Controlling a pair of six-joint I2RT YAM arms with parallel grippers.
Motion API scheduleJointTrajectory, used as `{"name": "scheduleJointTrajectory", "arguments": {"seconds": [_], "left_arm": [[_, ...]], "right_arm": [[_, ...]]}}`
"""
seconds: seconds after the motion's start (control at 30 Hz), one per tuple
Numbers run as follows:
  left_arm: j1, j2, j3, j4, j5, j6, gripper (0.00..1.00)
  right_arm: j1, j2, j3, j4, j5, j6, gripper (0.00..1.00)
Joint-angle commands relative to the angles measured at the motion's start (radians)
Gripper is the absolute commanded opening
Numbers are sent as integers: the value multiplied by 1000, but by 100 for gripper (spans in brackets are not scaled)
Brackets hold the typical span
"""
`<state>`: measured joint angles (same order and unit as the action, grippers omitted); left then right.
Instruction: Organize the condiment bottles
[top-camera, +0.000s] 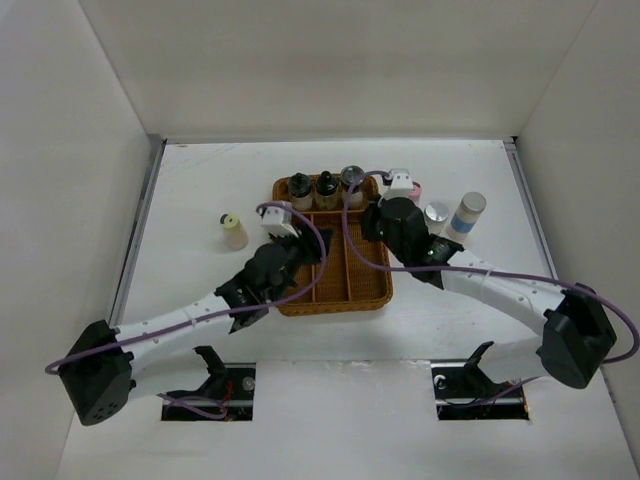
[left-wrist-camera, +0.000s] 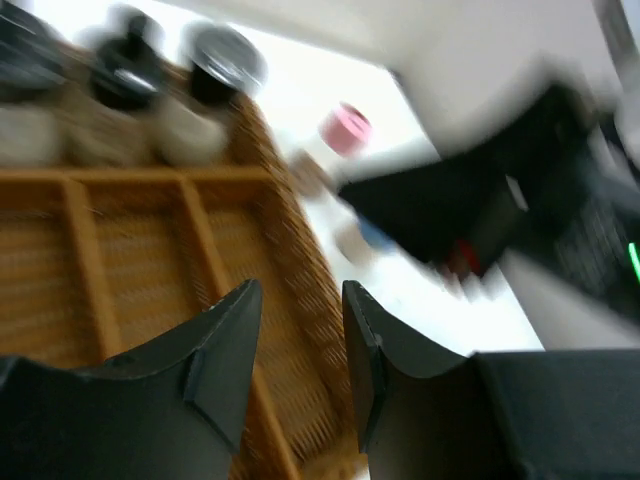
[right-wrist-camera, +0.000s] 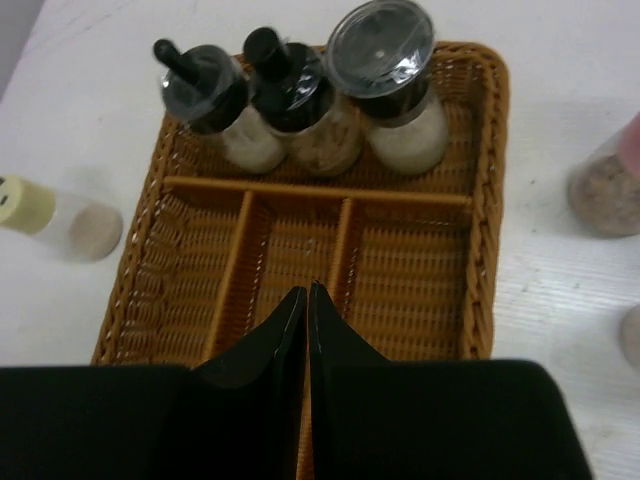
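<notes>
A brown wicker tray (top-camera: 335, 290) holds three dark-capped condiment bottles (top-camera: 327, 188) in its back compartment; the right wrist view shows them standing side by side (right-wrist-camera: 290, 90). On the table left of the tray stands a yellow-capped bottle (top-camera: 233, 232). A pink-capped bottle (top-camera: 414, 191) and two silver-capped bottles (top-camera: 466, 216) stand to the tray's right. My left gripper (top-camera: 298, 240) hovers over the tray's left side, its jaws slightly apart and empty (left-wrist-camera: 300, 300). My right gripper (top-camera: 380, 215) hangs above the tray's right part, shut on nothing (right-wrist-camera: 306, 290).
The tray's front compartments (right-wrist-camera: 400, 270) hold nothing. In the blurred left wrist view, the dark right arm (left-wrist-camera: 480, 200) is close beyond the tray's edge, near the pink-capped bottle (left-wrist-camera: 345, 130). White walls enclose the table on three sides.
</notes>
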<state>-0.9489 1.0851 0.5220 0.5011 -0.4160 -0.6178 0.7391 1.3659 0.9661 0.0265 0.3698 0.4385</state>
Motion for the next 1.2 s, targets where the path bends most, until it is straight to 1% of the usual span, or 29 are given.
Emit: {"name": "scheduleJointTrajectory", "arguments": {"seconds": [0.0, 0.1, 0.2, 0.27, 0.3, 0.43, 0.6, 0.7, 0.77, 0.87, 1.03, 1.17], "left_arm": [[113, -36, 91, -246, -131, -10, 36], [238, -37, 157, -431, -185, -48, 39], [357, -11, 229, -599, -211, -77, 43], [431, 19, 266, -676, -227, -83, 46], [466, 32, 276, -688, -231, -76, 48], [589, 102, 294, -682, -237, -56, 52], [678, 167, 291, -622, -156, -36, 57], [700, 183, 297, -601, -109, -8, 60], [709, 193, 300, -579, -106, 16, 61], [730, 223, 306, -556, -99, 46, 62], [750, 295, 325, -503, -20, 62, 63], [756, 334, 337, -475, 0, 59, 61]], "right_arm": [[18, -85, -64, 185, 9, 45, 12], [39, -83, -125, 292, -18, 43, 15], [39, -59, -153, 363, -58, 60, 19], [39, -45, -171, 401, -86, 80, 21], [39, -38, -185, 430, -94, 86, 21], [68, -18, -259, 575, -101, 79, 21], [117, 22, -291, 657, -121, 40, 22], [139, 35, -325, 722, -108, -26, 26], [142, 36, -336, 740, -114, -27, 28], [142, 35, -345, 757, -114, -23, 36], [142, 36, -346, 756, -109, -30, 39], [142, 32, -351, 753, -112, -30, 40]]}}
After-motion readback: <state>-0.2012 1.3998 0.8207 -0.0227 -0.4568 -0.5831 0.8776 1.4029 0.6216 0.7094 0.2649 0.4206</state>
